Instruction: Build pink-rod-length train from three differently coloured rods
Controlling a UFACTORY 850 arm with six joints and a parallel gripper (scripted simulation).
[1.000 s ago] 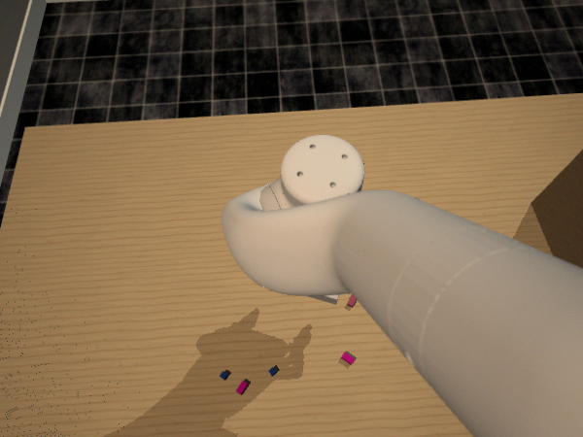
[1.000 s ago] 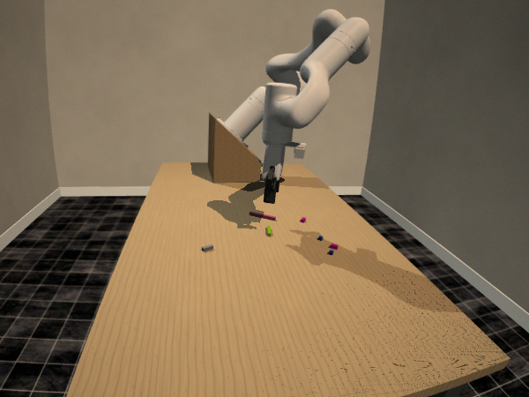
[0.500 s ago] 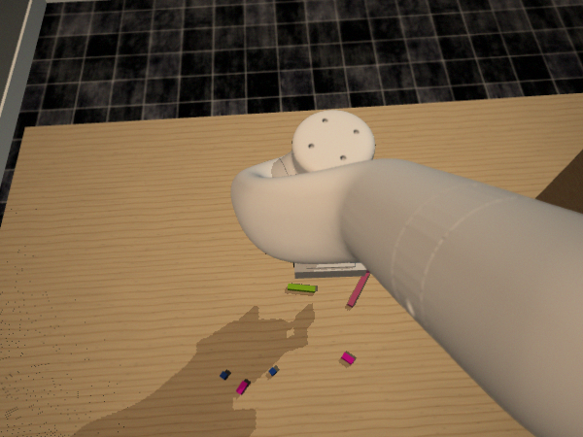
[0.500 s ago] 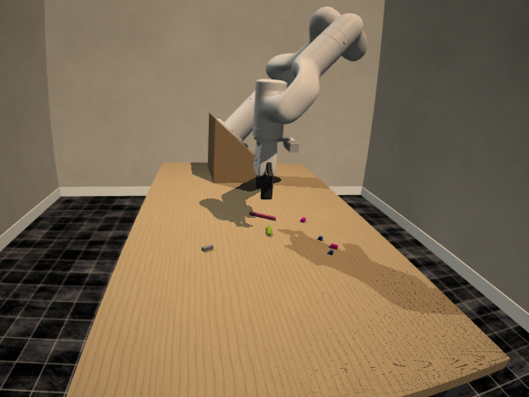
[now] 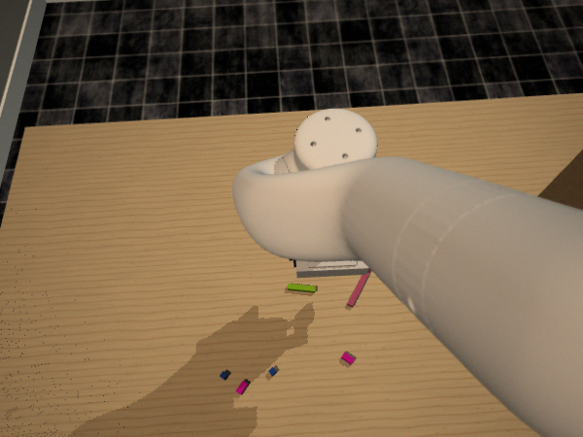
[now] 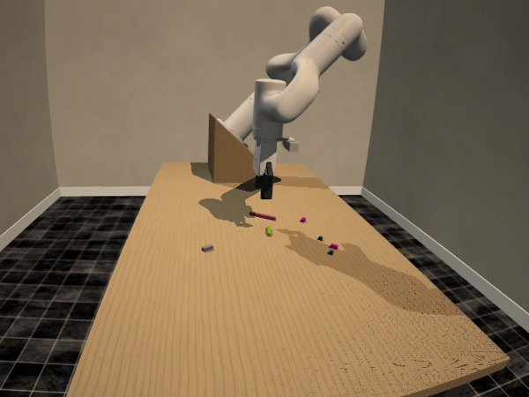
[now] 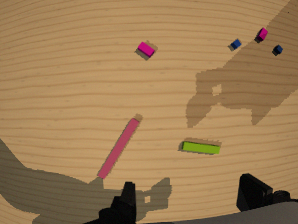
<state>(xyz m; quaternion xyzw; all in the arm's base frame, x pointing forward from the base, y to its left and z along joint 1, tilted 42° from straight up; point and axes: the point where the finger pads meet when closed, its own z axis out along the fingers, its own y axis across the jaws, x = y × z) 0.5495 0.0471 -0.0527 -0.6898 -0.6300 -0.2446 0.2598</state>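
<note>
The pink rod (image 5: 359, 288) (image 6: 263, 215) (image 7: 120, 147) lies flat on the table, apart from the others. A lime rod (image 5: 301, 287) (image 6: 268, 230) (image 7: 201, 147) lies close beside it. One magenta rod (image 5: 348, 358) (image 6: 302, 219) (image 7: 145, 50) lies alone. A second magenta rod (image 5: 242, 386) (image 6: 334, 246) (image 7: 262, 34) lies between two blue rods (image 5: 224, 374) (image 5: 273, 371) (image 7: 234, 44) (image 7: 277, 50). A grey rod (image 6: 207, 248) lies far off on the other side; the arm hides it in the top view. My gripper (image 6: 265, 191) (image 7: 189, 196) is open and empty, hanging above the table just behind the pink and lime rods.
A brown wedge block (image 6: 227, 154) (image 5: 568, 186) stands at the arm's base end of the table. The arm covers much of the top view. The table's edges are far from the rods.
</note>
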